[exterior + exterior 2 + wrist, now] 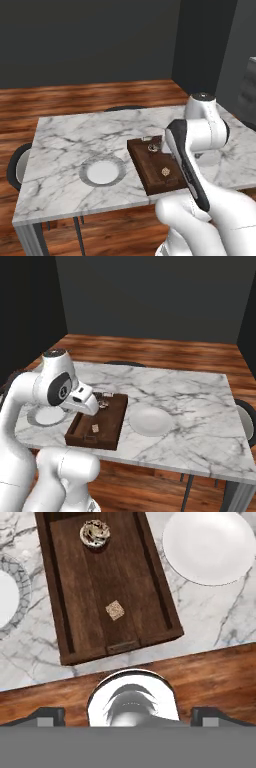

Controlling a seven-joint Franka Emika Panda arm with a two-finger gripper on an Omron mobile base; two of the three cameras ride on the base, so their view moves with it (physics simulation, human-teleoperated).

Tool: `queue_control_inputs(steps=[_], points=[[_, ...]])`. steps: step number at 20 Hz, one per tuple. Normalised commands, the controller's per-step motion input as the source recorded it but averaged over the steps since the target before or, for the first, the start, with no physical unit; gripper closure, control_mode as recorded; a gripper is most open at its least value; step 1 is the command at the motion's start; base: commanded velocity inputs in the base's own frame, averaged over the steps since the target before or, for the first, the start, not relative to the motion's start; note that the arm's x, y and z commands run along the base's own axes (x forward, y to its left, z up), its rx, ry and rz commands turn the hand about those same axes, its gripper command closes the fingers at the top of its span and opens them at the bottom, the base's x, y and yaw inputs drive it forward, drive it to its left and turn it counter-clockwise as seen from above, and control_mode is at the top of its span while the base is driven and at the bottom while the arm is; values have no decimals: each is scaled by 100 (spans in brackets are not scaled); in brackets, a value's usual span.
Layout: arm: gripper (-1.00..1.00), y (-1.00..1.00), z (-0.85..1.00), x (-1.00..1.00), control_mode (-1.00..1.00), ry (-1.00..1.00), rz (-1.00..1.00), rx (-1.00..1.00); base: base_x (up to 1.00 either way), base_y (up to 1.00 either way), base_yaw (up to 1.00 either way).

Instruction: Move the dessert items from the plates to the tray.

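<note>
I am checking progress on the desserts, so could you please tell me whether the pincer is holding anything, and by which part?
Nothing is held. The cupcake and the cookie both lie on the tray, away from the pincer's fingertips.

A white marble table (75,135) with grey veining stands on a wooden floor (75,97), filling the middle of both base views. Directly on it lie a dark wooden tray (155,587) near the front edge and two round plates (102,171) (47,416), one on each side of the tray, both just beside it.
</note>
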Motion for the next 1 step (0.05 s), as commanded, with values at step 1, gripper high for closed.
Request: queue_control_inputs(steps=[1], points=[[-100,0,26,-33,-100,-9,3,0,0,0,0]])
